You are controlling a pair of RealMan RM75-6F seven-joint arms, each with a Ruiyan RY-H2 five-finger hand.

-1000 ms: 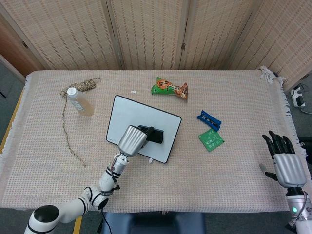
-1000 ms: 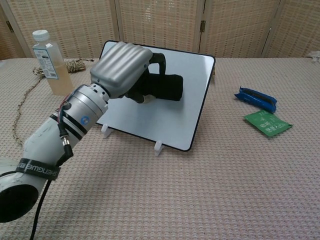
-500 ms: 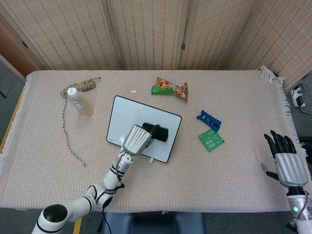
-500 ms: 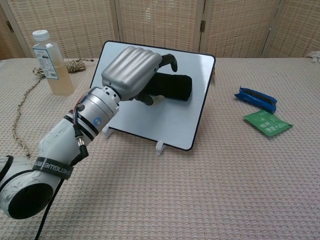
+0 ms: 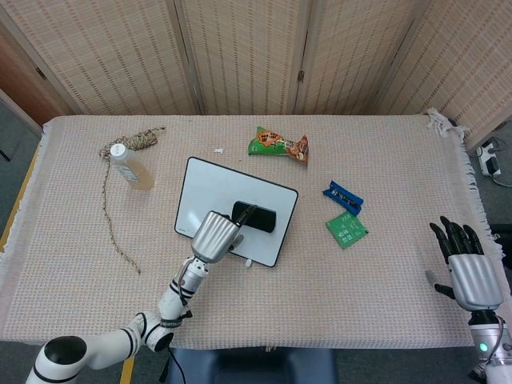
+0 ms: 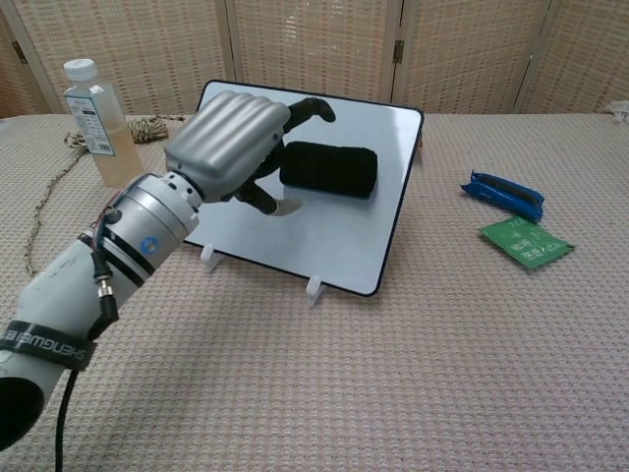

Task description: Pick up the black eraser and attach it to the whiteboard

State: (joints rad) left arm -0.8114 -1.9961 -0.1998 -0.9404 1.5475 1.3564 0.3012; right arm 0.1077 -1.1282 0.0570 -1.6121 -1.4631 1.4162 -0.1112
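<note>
Hovering left hand (image 6: 224, 143), fingers (image 6: 307, 106) loosely spread, off black eraser (image 6: 328, 169) on whiteboard (image 6: 344, 236).

Lighting is bright, even and diffuse in both views; shadows are soft and short. The whiteboard (image 6: 324, 211) shows a smooth sheen, no harsh glare. Focus is sharp throughout. The left hand (image 6: 224, 146), close to the chest camera, looms large with mild wide-angle stretch.

Beige woven cloth with fringed edges (image 5: 384, 272) covers the table. Behind it stands a folding screen of tan woven-rattan panels in wooden frames (image 5: 240, 56). Grey floor (image 5: 16, 136) at left; white power strip (image 5: 488, 162) on floor at right. Even, soft light.
</note>
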